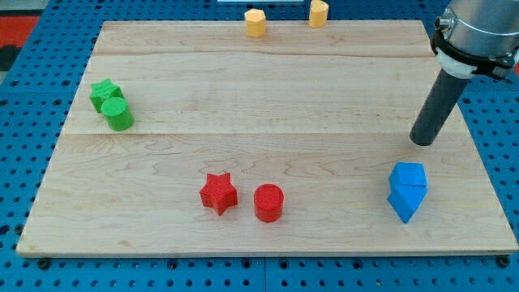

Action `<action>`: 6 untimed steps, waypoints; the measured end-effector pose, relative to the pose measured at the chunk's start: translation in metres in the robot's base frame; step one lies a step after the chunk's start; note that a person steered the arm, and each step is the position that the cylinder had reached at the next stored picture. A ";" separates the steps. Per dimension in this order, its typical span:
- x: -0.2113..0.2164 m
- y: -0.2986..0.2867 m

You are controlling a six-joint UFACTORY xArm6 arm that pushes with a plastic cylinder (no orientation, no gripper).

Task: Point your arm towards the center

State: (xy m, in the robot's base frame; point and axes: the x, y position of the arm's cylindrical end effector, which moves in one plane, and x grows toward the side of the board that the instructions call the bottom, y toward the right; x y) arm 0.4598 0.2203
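Observation:
My tip [422, 141] rests on the wooden board [268, 97] near its right edge, just above two blue blocks [406, 191] that sit touching each other at the lower right. A red star [218, 193] and a red cylinder [268, 203] lie side by side at the bottom middle, far to the left of my tip. A green star [104, 92] and a green cylinder [119, 114] touch each other at the left edge. Two yellow blocks, one [255, 22] and another [319, 12], sit at the top edge.
The board lies on a blue perforated surface [24, 97]. The arm's grey body [478, 32] hangs over the board's top right corner.

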 end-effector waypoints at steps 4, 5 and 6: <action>0.002 0.000; -0.004 -0.020; -0.029 -0.080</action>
